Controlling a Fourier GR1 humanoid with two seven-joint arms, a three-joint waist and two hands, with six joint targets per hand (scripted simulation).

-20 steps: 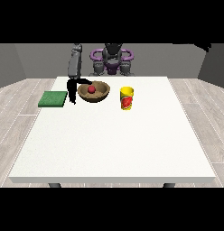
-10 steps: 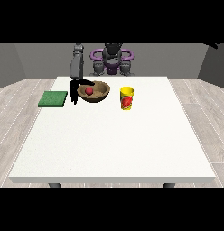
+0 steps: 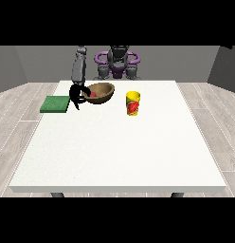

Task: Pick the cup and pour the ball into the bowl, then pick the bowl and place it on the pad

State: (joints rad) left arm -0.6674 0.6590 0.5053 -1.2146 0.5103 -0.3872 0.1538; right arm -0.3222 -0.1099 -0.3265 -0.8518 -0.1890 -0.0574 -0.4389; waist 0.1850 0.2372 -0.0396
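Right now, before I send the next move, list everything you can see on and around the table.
table: one, white, fills the middle of the view
pad: one, green, flat at the table's left edge
bowl: one, brown, tilted, just right of the pad, at the hand
ball: one, red, inside the bowl
cup: one, yellow with a red mark, upright, right of the bowl and apart from it
floor: grey planks round the table
robot body: grey and purple, behind the table's far edge
hand at the view's left: one, black, at the bowl's left rim, between bowl and pad
hand at the view's right: not visible
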